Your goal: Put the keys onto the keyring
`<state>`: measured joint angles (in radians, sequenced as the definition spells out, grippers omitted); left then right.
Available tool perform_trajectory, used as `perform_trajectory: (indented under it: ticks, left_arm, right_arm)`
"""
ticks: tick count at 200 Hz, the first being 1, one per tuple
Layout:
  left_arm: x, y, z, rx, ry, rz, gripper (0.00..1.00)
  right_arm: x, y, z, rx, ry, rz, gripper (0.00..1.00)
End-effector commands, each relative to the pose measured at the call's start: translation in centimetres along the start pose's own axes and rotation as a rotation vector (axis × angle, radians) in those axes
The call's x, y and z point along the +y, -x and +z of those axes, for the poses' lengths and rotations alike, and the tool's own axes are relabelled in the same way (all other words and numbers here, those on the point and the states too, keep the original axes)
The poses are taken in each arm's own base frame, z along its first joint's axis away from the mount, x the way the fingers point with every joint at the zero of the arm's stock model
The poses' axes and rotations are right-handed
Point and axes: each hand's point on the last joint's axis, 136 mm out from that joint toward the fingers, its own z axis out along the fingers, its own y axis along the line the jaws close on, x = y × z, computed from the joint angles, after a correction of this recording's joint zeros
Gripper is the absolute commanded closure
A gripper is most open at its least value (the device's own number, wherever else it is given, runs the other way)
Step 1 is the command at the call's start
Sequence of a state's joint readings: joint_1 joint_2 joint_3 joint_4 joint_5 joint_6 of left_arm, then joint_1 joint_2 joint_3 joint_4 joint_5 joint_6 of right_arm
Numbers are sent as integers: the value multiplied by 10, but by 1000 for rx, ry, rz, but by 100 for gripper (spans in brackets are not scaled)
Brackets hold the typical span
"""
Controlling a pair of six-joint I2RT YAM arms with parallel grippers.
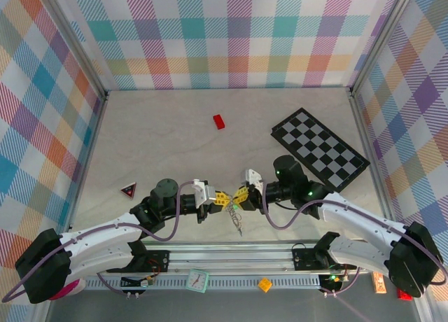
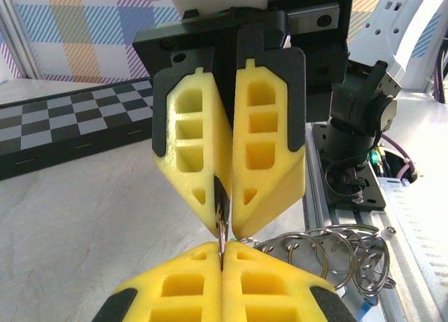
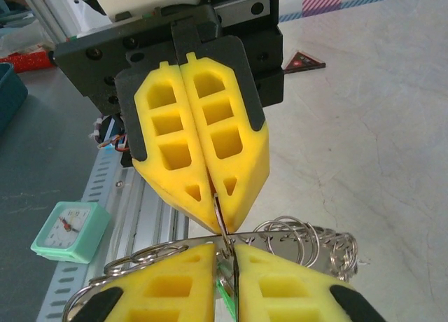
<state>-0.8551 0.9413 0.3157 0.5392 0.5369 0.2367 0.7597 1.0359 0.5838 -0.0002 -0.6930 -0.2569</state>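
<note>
The left pincer (image 1: 219,196) and the right pincer (image 1: 241,194) meet tip to tip above the near middle of the pale marbled counter (image 1: 168,140), just beyond the metal rail that carries the arm bases. The left pincer's yellow foam fingers (image 2: 175,290) are pressed tight together and nip a thin silver strip of metal (image 3: 220,213) that stands out from their tips. Whether that strip is ring wire or a key blade cannot be told. It runs straight across to the right pincer, whose yellow fingers (image 3: 294,290) stand almost together and pinch the small key with the green plastic head (image 3: 225,292) in the narrow slot between them. The keyring (image 2: 360,259), a bunch of thin silvery-grey wire loops, hangs between and just below the two pincers, off the counter, its loops fanning out to one side of the fingertips. A small red brick (image 1: 220,121) lies well apart on the counter toward the far wall. A black-and-white chequered board (image 1: 320,148) lies flat at the far right, turned at an angle to the walls. A little dark triangle with a red centre (image 1: 128,190) sits near the left wall, and a mint-green alarm clock (image 1: 198,280) lies by the rail at the near edge
</note>
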Motion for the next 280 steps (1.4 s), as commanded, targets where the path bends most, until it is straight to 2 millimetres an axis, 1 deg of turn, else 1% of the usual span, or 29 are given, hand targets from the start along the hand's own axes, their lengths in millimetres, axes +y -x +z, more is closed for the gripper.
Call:
perform_trajectory:
  ticks: [1, 47, 70, 104, 120, 131, 137, 155, 175, 195, 228, 244, 257, 280]
  left_arm:
    - [-4, 30, 0, -93, -26, 54, 100]
    - [-5, 32, 1, -105, -34, 55, 100]
    - [-6, 33, 1, -110, -42, 50, 100]
    - [-6, 31, 1, -108, -43, 44, 100]
    - [-4, 27, 2, -92, -32, 34, 100]
    - [2, 20, 3, -64, 0, 22, 100]
    - [5, 16, 3, -43, 18, 15, 97]
    - [10, 5, 3, 37, 49, 7, 93]
    - [14, -3, 3, 99, 65, -2, 89]
    - [16, -9, 4, 148, 68, -10, 89]
    - [17, -14, 8, 196, 58, -22, 90]
    - [17, -16, 9, 219, 49, -21, 95]
    - [16, -14, 9, 218, 42, -18, 100]
    - [13, -9, 8, 188, 26, -16, 100]
  right_arm:
    - [5, 15, 0, -24, 29, -56, 86]
    - [6, 13, 4, -15, 46, -46, 87]
    - [6, 17, 5, -30, 51, -51, 88]
    - [9, 24, 3, -56, 61, -66, 94]
    - [9, 26, 2, -60, 58, -81, 100]
    - [9, 25, 1, -49, 48, -88, 100]
    - [8, 24, 0, -35, 41, -89, 100]
    - [4, 18, -1, 26, 15, -85, 100]
    - [0, 10, 0, 95, 7, -65, 100]
    - [-2, 6, 3, 143, 12, -55, 100]
    - [1, 7, 8, 192, 23, -89, 100]
    - [3, 8, 8, 211, 23, -102, 100]
    - [3, 11, 6, 213, 19, -109, 100]
    - [5, 18, 3, 163, 5, -131, 100]
